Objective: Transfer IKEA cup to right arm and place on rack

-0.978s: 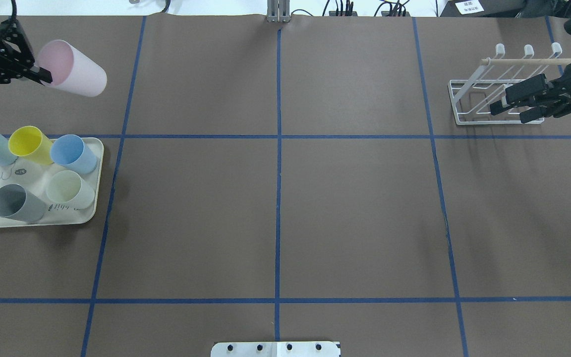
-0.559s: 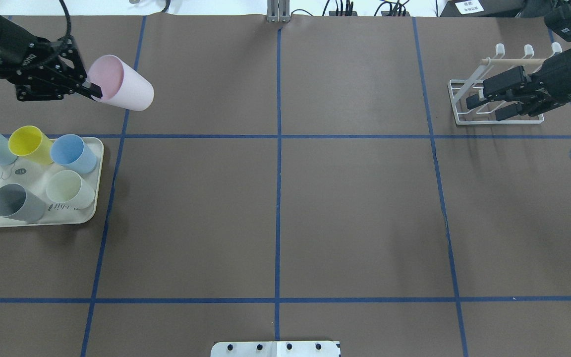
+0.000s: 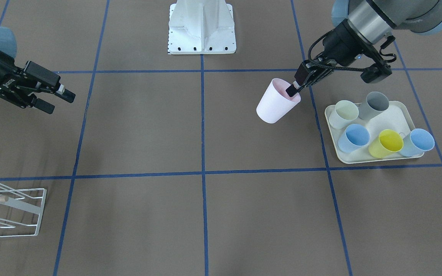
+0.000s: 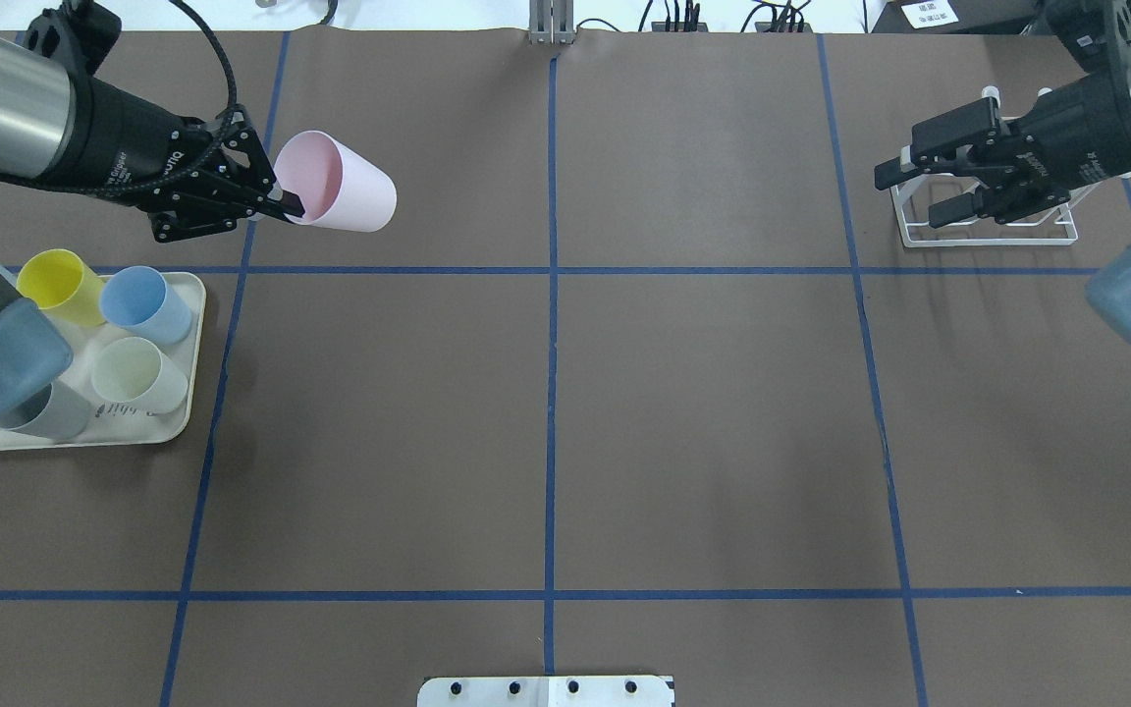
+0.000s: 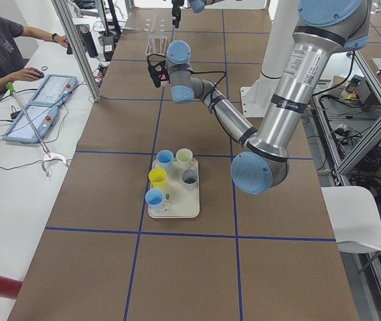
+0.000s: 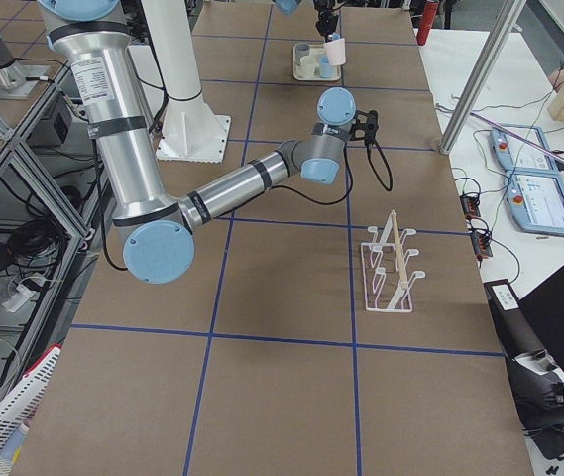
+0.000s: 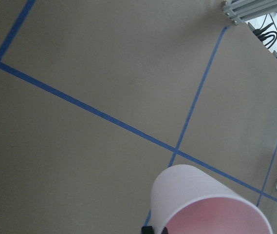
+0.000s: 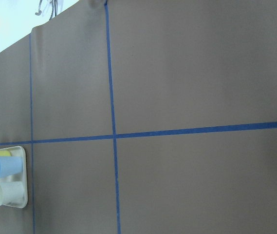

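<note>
At the left gripper's (image 4: pixel 286 204) tips, clamped by its rim and tilted clear of the table: pink IKEA cup (image 4: pixel 345 196). Near that gripper, cream tray (image 4: pixel 188 393) with 5 cups. Far across, right gripper (image 4: pixel 909 196) spread wide, near the white wire rack (image 4: pixel 988 236).

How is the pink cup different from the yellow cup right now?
The pink cup is pinched at its rim by the left gripper; the yellow cup is ungripped. The pink cup is tipped sideways, clear of the cream tray; the yellow cup stands on that tray. Both are plain tapered tumblers.
</note>
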### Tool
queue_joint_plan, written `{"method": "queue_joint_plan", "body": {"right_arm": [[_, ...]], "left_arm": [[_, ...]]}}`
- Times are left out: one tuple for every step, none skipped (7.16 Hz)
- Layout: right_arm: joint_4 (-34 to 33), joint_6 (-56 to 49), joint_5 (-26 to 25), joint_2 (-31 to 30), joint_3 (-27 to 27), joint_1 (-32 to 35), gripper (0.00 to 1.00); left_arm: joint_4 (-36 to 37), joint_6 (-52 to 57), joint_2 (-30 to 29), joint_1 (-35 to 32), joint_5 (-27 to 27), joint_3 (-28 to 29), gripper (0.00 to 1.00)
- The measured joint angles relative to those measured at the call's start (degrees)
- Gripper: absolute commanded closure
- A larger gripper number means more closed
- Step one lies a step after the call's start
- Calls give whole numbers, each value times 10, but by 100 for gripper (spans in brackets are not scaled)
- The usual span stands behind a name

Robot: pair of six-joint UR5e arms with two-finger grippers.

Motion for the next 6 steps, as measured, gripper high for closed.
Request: {"method": "queue_joint_plan", "body": {"right_arm": [[3, 27, -14, 11, 2, -3, 2], [5, 60, -34, 24, 4, -7, 2], [21, 100, -58, 35, 3, -15, 2], [59, 149, -89, 42, -4, -29, 3], [95, 184, -111, 47, -14, -43, 3], [115, 216, -120, 59, -19, -55, 3]], "left_arm": [[-42, -31, 0, 3, 10, 13, 100], [-71, -51, 0, 11, 25, 21, 100], [-92, -66, 0, 20, 42, 24, 100], [-108, -76, 0, 27, 56, 26, 100], [-118, -81, 0, 30, 63, 26, 100], [-133, -87, 0, 31, 65, 30, 100]]}}
